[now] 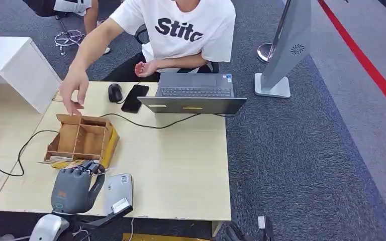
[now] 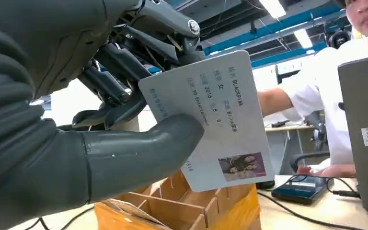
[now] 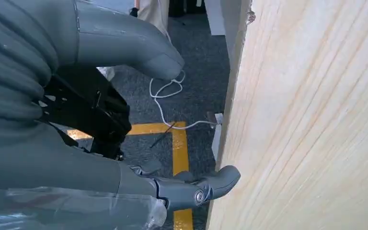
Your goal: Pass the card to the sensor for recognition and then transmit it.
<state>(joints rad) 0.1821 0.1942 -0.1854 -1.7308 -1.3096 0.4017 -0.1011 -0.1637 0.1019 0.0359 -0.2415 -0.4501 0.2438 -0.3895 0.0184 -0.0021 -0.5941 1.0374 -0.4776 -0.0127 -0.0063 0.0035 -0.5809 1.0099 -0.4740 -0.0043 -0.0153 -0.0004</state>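
I am holding my left hand [image 1: 74,187] just beside the grey sensor [image 1: 118,193], which is lying on its right. The left hand is pinching the ID card [image 2: 215,122] between thumb and fingers, above the wooden divider box [image 1: 82,138]. My right hand [image 3: 91,120], hanging beside the table edge, is holding nothing, fingers apart.

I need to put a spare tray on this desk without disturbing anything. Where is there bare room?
Free: the table between the laptop and the near edge, right of the wooden box. Crowded: the left side, with the box, the grey sensor, the left hand holding the card, and cables.
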